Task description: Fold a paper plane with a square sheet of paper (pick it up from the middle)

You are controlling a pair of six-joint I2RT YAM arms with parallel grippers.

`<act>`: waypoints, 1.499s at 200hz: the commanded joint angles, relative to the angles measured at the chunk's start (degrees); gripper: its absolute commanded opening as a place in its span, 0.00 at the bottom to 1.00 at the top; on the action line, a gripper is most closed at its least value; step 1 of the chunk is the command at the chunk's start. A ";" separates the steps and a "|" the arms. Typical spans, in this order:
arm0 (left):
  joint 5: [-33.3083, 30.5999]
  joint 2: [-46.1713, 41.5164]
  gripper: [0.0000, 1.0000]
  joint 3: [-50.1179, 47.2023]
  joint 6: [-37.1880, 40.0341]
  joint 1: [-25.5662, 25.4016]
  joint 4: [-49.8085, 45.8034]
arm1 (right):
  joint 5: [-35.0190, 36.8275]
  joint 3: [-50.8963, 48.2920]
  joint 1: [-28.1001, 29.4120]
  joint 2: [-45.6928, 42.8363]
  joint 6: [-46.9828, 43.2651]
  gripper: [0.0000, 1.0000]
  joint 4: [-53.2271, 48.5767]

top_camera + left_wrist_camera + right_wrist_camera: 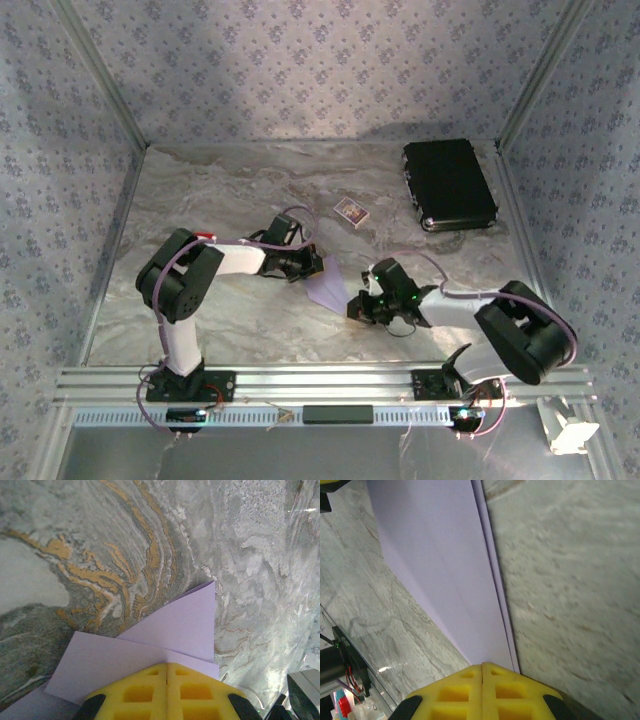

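Yellow pads up close: my left claw and right claw are both squeezed shut. On the bench, the black case at 1 o'clock has no readable writing. The folded lilac paper sits dead centre, long axis 11 to 5. My left tip's on its 11 end and my right's on its 5, so neither's nearer. Patterned card: nothing legible.

My table has a grey marble pattern. On it lie the folded lilac paper in the middle, a small patterned card behind it, and a black case at the far right.
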 commanded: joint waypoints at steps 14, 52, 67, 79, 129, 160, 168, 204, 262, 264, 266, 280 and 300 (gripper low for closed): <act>-3.20 1.96 0.00 -0.70 0.63 0.62 -2.68 | 3.50 -4.11 0.18 -2.71 1.14 0.06 -13.10; -3.24 1.68 0.00 -0.77 0.61 0.70 -2.81 | 3.65 -4.82 -0.04 -10.26 2.10 0.06 -15.92; -3.40 1.52 0.00 -0.85 0.59 0.69 -2.99 | 2.18 -3.83 -0.80 -15.35 5.14 0.08 -16.67; -3.37 1.26 0.00 -0.95 0.44 0.65 -2.99 | 2.77 -2.10 -1.17 -19.76 7.56 0.17 -16.79; -3.68 0.90 0.00 -0.86 0.23 0.70 -3.63 | 7.80 -0.81 -3.11 -23.12 10.82 0.29 -21.39; -3.60 0.90 0.00 -0.81 0.28 0.69 -3.78 | 3.36 -1.33 -3.08 -18.51 11.95 0.32 -14.18; -3.60 0.91 0.00 -0.77 0.20 0.69 -3.78 | 2.49 -0.87 -3.10 -17.28 11.70 0.33 -13.46; -3.76 0.82 0.00 -0.68 0.16 0.60 -3.83 | -0.02 -0.03 -3.68 -11.80 10.50 0.37 -13.29; -3.24 0.99 0.00 -0.79 -0.60 0.54 -3.03 | -2.31 2.11 -2.67 -8.16 9.21 0.38 -11.93; -3.20 0.99 0.00 -0.77 -0.58 0.59 -3.02 | -2.30 2.20 -2.68 -8.07 9.20 0.38 -12.00; -3.23 0.99 0.00 -0.77 -0.51 0.61 -3.06 | -2.25 2.27 -2.66 -7.90 9.20 0.38 -11.95; -3.20 1.23 0.00 -0.69 -0.42 0.57 -3.10 | -2.17 2.69 -2.63 -6.51 9.43 0.37 -11.88; -3.06 1.26 0.00 -0.61 -0.54 0.60 -3.25 | -2.88 4.17 -2.47 -4.38 9.22 0.35 -12.83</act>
